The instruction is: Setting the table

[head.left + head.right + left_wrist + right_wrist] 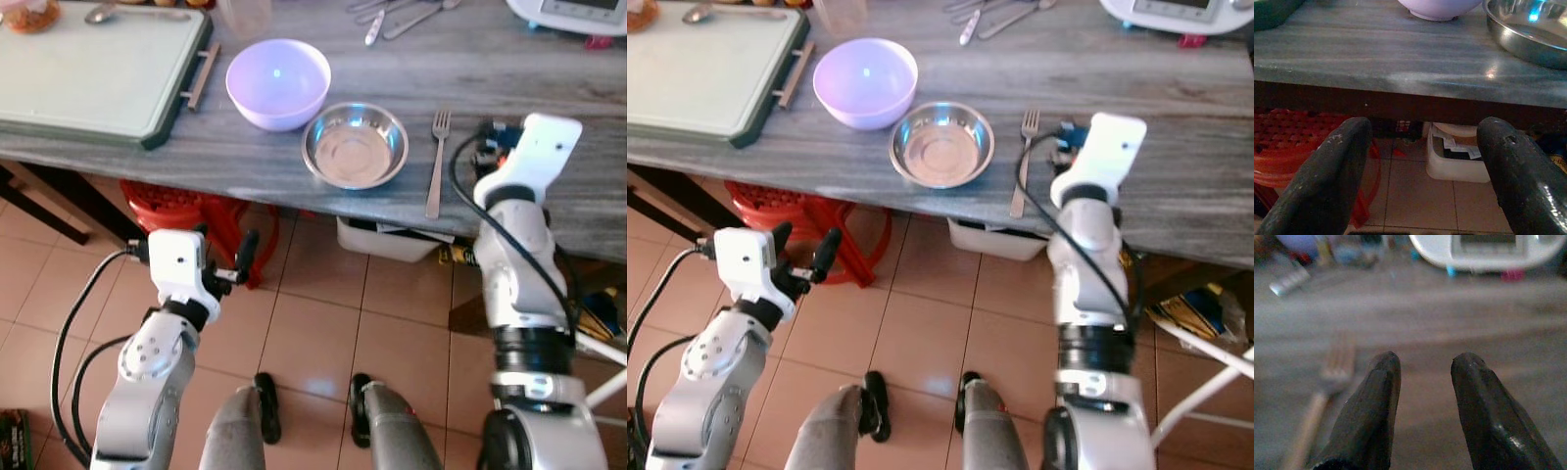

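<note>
Shiny steel bowl (355,145), matt grey-grained table (509,88)

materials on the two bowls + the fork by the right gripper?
Lavender bowl: looks like plastic or glazed ceramic, smooth and glossy, with a small light spot inside; can't tell which.
Metal bowl: likely stainless steel, polished, with mirror-like reflections on the wall.
Fork: silver metal, probably steel, dull sheen.
Right gripper hovers open over the table beside it.

No readable text, labels or numbers anywhere; display of the white appliance (573,14) too blurred to make out.
</note>
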